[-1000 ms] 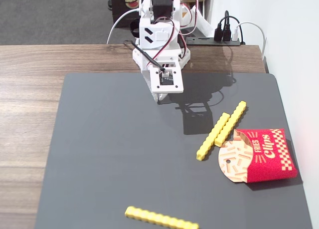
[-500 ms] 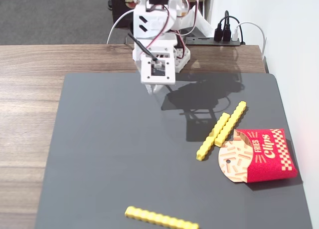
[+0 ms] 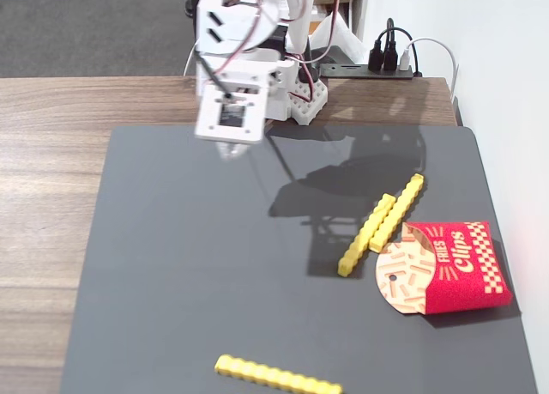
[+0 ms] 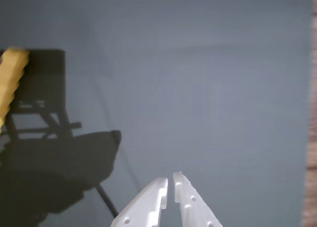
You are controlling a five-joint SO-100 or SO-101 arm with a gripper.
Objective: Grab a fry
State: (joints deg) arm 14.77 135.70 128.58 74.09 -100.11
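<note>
The fry point(image 3: 279, 378), a long bright-yellow studded bar, lies alone near the front edge of the dark grey mat point(image 3: 171, 265) in the fixed view. My gripper point(image 3: 230, 147) hangs over the mat's far left part, well away from the fry. In the wrist view the gripper point(image 4: 170, 177) enters from the bottom, its white jaws nearly touching with nothing between them, above bare mat. The fry is out of the wrist view.
Two shorter yellow bars point(image 3: 382, 222) lie side by side right of centre; one's end shows in the wrist view point(image 4: 10, 81). The red-and-tan "Fries Clips" carton point(image 3: 446, 267) lies beside them. The arm's base point(image 3: 296, 85) stands behind the mat. Wooden table point(image 3: 51, 171) surrounds it.
</note>
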